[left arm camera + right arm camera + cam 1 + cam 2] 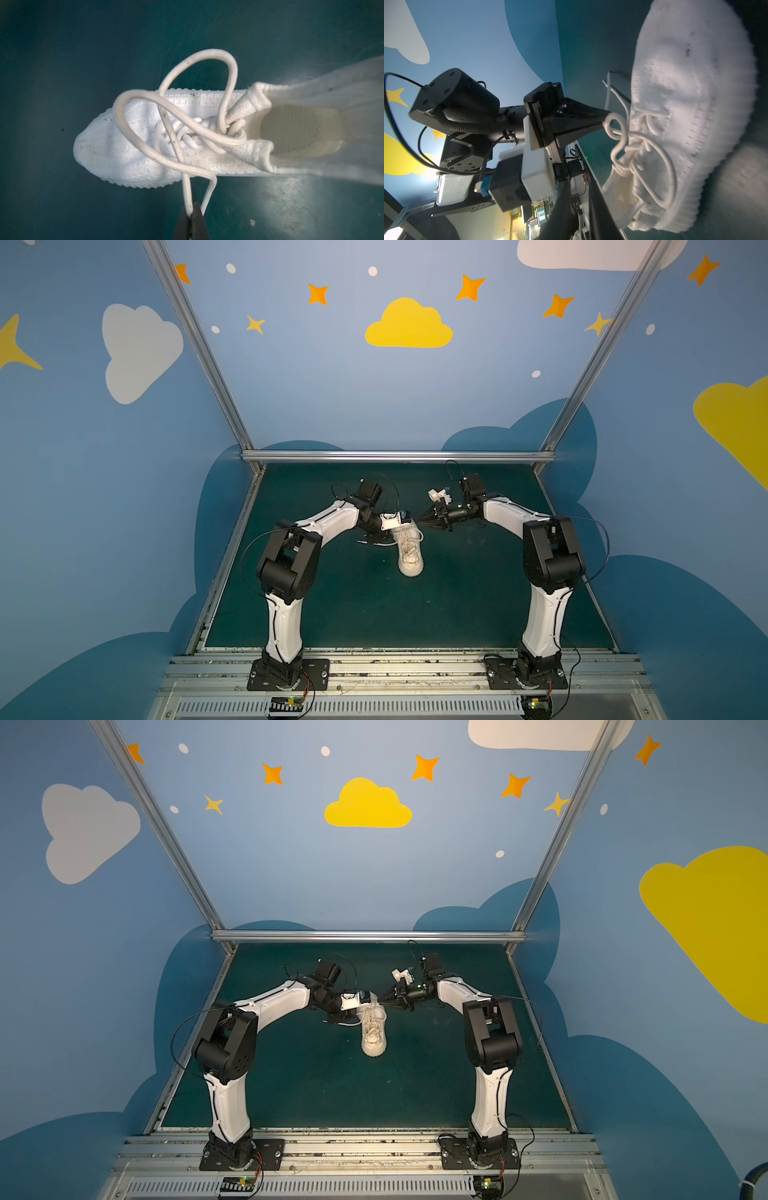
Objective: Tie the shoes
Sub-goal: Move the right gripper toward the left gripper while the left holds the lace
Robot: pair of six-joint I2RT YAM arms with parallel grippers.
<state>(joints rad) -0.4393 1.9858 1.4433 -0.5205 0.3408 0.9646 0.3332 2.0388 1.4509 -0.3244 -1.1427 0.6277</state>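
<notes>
The off-white knit shoe lies mid-mat in both top views, toe toward the front edge; the left wrist view shows the shoe all but its heel. Its cream laces form loose loops over the tongue. My left gripper sits beside the shoe's left flank, shut on a lace strand that curves slackly from the eyelets. In the right wrist view the left gripper pinches a small lace loop. My right gripper hovers by the shoe's collar at the back, its fingers slightly apart with nothing between them.
A dark green mat covers the table, walled by blue panels and an aluminium rail at the back. Both arm bases stand on the front rail. A loose lace end trails left of the shoe.
</notes>
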